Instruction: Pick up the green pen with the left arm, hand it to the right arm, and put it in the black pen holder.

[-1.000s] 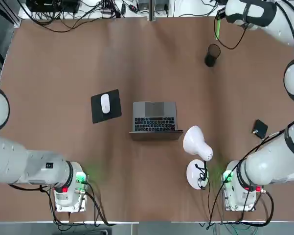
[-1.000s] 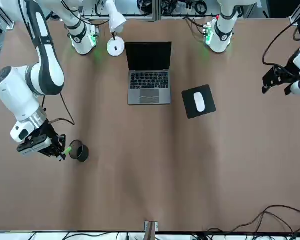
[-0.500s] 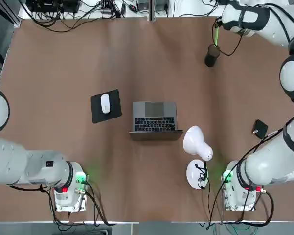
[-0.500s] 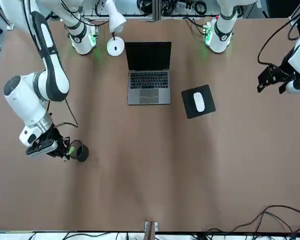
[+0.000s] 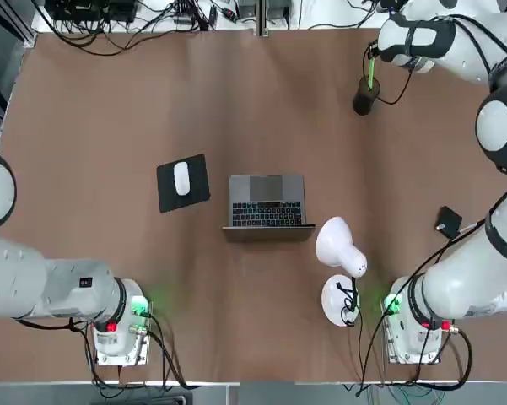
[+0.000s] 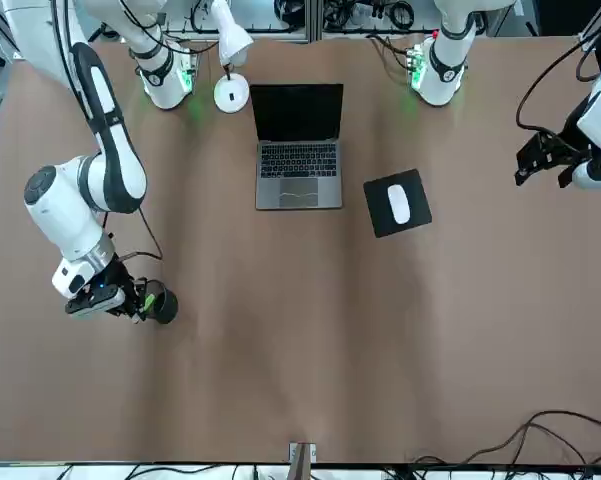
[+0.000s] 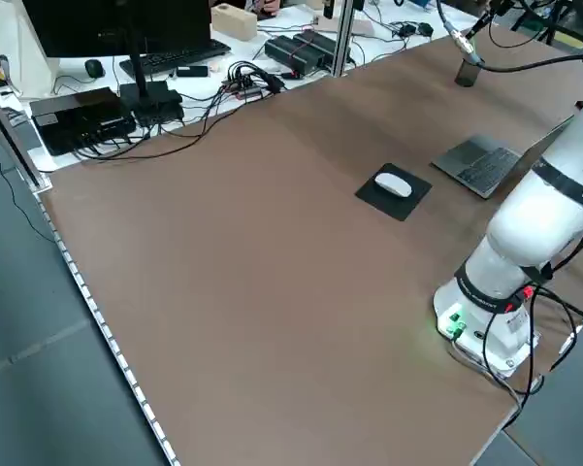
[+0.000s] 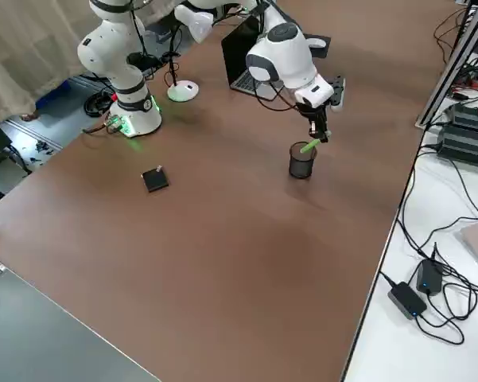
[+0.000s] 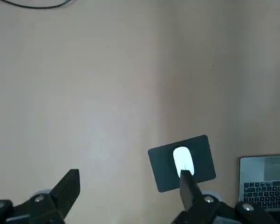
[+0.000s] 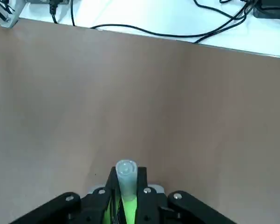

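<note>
My right gripper [image 5: 371, 61] is shut on the green pen [image 5: 369, 74] at the far right of the table. The pen [image 8: 310, 146] hangs tilted, its lower end at the rim of the black pen holder [image 8: 301, 162]. I cannot tell whether the tip is inside. In the front view the gripper [image 6: 128, 299] sits right beside the holder [image 6: 161, 306]. The right wrist view shows the pen [image 10: 126, 184] clamped between both fingers. My left gripper [image 6: 543, 163] hovers open and empty at the table's left side, above bare table near the mouse pad [image 9: 181, 162].
An open laptop [image 5: 266, 201] sits mid-table, with a white mouse [image 5: 181, 177] on a black pad to its left. A white desk lamp [image 5: 341, 251] stands near the right arm's base. A small black gadget [image 5: 448, 223] lies at the right edge. Cables run along the far edge.
My right gripper has carried the green pen down toward the pen holder, to just over its rim. The left gripper has hardly shifted.
</note>
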`<state>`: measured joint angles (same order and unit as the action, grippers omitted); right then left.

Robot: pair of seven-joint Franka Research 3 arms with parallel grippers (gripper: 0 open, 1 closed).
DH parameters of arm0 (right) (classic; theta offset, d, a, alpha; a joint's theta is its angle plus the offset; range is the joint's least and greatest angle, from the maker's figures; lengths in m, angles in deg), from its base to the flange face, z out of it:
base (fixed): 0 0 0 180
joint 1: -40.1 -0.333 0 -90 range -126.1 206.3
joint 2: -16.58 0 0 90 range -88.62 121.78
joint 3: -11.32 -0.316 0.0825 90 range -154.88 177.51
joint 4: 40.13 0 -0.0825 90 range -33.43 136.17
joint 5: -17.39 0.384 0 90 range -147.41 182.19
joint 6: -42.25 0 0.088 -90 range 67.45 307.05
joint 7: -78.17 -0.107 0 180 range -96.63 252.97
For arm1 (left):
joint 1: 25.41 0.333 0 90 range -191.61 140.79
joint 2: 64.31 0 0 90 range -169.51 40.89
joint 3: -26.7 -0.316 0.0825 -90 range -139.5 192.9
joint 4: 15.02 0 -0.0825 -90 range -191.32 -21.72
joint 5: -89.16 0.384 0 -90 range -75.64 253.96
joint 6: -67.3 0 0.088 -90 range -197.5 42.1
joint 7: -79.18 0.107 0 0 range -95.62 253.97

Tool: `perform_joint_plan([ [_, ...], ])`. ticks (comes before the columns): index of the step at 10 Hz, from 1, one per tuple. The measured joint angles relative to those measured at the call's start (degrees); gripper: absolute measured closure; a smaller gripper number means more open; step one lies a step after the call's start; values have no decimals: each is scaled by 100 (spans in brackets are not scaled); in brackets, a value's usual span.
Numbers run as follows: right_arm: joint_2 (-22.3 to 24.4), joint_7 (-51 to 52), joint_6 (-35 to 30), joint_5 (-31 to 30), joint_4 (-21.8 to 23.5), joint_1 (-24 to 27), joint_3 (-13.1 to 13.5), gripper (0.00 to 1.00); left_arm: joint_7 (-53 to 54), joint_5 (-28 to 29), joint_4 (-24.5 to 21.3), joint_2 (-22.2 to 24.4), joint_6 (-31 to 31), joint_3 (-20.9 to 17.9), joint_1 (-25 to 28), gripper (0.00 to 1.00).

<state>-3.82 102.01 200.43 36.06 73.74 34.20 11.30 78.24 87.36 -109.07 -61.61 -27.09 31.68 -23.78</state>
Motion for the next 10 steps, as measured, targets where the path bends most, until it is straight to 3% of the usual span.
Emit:
perform_joint_plan([
  [6, -156, 3, 19, 0, 69, 0, 0, 81, 0, 0, -11, -17, -4, 0, 0, 5],
  [10, -175, 7, 20, 0, 71, 0, 0, 65, 0, 0, -11, -18, -14, 0, 0, 4],
])
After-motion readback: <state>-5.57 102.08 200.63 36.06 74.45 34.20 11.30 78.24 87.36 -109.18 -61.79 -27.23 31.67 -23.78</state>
